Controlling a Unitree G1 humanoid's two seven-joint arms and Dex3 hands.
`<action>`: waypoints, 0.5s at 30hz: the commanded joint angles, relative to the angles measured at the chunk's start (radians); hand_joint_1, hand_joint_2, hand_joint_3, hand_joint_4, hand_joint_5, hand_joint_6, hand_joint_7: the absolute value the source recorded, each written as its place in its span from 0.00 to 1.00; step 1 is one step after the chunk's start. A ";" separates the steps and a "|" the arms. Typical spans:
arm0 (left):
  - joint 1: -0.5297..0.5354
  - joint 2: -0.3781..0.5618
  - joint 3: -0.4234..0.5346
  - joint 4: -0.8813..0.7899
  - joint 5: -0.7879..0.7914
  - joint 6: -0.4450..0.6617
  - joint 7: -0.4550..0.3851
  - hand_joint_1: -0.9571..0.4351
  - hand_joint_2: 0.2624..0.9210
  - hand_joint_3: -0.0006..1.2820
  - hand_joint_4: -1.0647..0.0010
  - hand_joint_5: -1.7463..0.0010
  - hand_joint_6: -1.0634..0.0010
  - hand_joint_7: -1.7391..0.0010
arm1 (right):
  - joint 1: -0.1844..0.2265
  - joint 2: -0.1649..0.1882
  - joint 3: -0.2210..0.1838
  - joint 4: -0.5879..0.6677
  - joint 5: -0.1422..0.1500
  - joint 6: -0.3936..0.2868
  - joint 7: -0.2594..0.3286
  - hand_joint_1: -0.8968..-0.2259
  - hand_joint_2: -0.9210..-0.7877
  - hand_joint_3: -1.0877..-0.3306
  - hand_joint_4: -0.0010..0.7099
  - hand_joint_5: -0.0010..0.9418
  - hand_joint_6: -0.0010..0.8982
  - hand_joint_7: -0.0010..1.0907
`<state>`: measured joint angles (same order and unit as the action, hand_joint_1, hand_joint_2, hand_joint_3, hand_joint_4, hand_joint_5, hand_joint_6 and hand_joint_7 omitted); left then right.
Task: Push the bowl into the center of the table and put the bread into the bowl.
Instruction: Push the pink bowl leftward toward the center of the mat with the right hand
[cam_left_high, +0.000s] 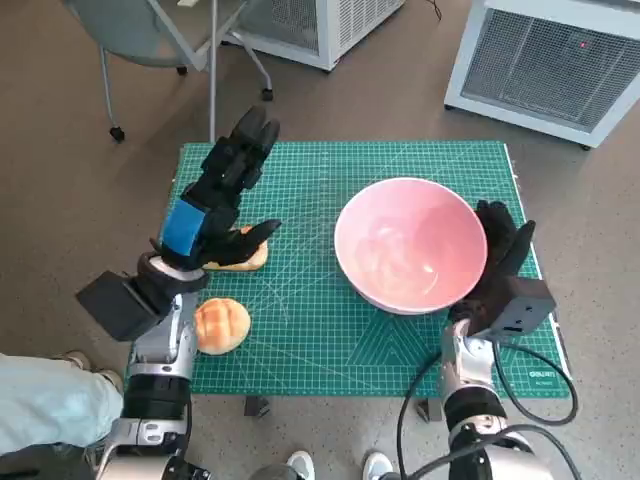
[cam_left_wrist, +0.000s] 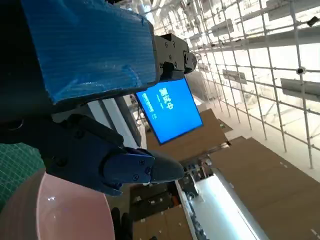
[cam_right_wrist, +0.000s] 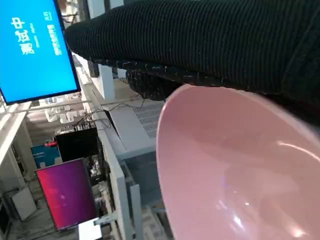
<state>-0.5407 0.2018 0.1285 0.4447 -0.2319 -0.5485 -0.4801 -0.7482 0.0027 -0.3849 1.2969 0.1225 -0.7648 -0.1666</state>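
The pink bowl (cam_left_high: 410, 245) stands empty on the right half of the green mat (cam_left_high: 330, 170). My right hand (cam_left_high: 500, 258) lies flat against the bowl's right outer wall, holding nothing. In the right wrist view the glove (cam_right_wrist: 200, 40) runs along the bowl (cam_right_wrist: 235, 170) rim. An elongated bread (cam_left_high: 243, 257) lies at the mat's left, partly hidden under my left hand (cam_left_high: 222, 195), which hovers above it with fingers stretched out and empty. A round bun (cam_left_high: 222, 325) sits near the mat's front left edge. In the left wrist view, the bowl (cam_left_wrist: 60, 215) shows beyond the black fingers (cam_left_wrist: 90, 155).
An office chair (cam_left_high: 150, 30) stands behind the table at the far left, and white vented units (cam_left_high: 540, 60) stand on the floor behind. A person's leg (cam_left_high: 50, 400) is at the lower left, and shoes (cam_left_high: 300, 465) are by the table's front edge.
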 joint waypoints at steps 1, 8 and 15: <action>0.019 0.015 0.004 -0.024 0.012 -0.011 0.011 0.22 1.00 0.25 0.87 1.00 0.87 0.94 | -0.016 0.021 -0.019 0.015 0.029 0.033 0.027 0.65 0.00 0.22 0.00 0.00 0.03 0.21; 0.036 0.024 0.005 -0.041 0.017 -0.007 0.024 0.22 1.00 0.25 0.87 1.00 0.87 0.95 | -0.042 0.043 -0.029 0.017 0.045 0.045 0.056 0.65 0.00 0.24 0.00 0.00 0.04 0.23; 0.044 0.029 0.004 -0.055 0.024 -0.002 0.038 0.22 1.00 0.25 0.87 1.00 0.87 0.95 | -0.061 0.057 -0.019 0.021 0.029 0.062 0.046 0.61 0.00 0.28 0.01 0.01 0.05 0.24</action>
<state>-0.5149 0.2247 0.1297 0.4070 -0.2134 -0.5484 -0.4515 -0.8094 0.0466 -0.4067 1.3004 0.1521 -0.7320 -0.1166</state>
